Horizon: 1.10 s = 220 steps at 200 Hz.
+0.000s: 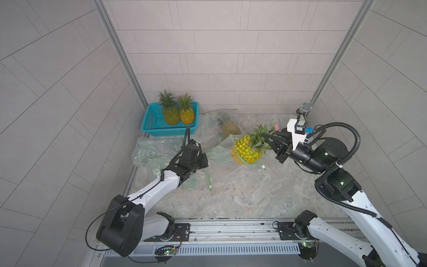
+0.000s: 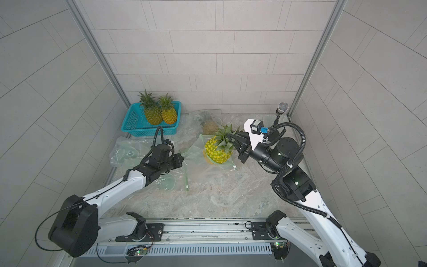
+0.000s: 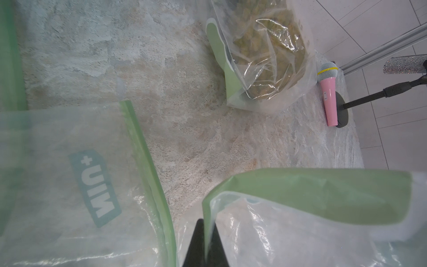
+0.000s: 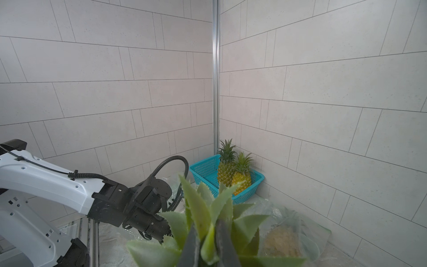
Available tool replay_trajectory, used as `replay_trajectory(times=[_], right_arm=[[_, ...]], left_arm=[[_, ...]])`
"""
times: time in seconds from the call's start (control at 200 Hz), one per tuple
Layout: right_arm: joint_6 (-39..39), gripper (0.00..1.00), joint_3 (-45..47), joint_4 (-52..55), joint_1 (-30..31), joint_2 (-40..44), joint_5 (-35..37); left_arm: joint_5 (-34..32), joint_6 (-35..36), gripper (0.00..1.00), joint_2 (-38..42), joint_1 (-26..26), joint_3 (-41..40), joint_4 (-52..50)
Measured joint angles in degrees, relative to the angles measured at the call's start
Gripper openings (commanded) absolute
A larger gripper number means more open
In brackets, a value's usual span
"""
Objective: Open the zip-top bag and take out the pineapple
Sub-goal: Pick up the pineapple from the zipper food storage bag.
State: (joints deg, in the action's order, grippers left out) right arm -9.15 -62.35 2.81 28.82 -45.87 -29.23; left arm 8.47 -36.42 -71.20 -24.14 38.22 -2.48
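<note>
I am viewing the marble table (image 1: 254, 196). Near its middle the zip-top bag (image 1: 220, 153) is gaping open, its mouth wrapping the lower half of the pineapple (image 1: 246, 149), whose upper body and crown are standing clear. The right gripper (image 1: 265, 134) is pinching the crown leaves between narrowly parted jaws. The left gripper (image 3: 206, 231) is clamping the bag's green zip edge, jaws fully closed on it.

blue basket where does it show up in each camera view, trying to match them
Top view: blue basket in the back corner on the left arm's side.
Top view: same back corner.
Left wrist: not in it.
Right wrist: at the foot of the wall corner.
Shared landmark: bagged pineapple, in all four.
</note>
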Motion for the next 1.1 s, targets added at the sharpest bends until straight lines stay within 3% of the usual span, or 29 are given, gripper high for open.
replay_trajectory(times=[1.101], right_arm=[[1.0,0.0,0.0,-2.2,0.0,5.5,-0.9]], left_arm=[[-5.0,-1.3,0.0,-0.2,1.3,0.0,-3.3]])
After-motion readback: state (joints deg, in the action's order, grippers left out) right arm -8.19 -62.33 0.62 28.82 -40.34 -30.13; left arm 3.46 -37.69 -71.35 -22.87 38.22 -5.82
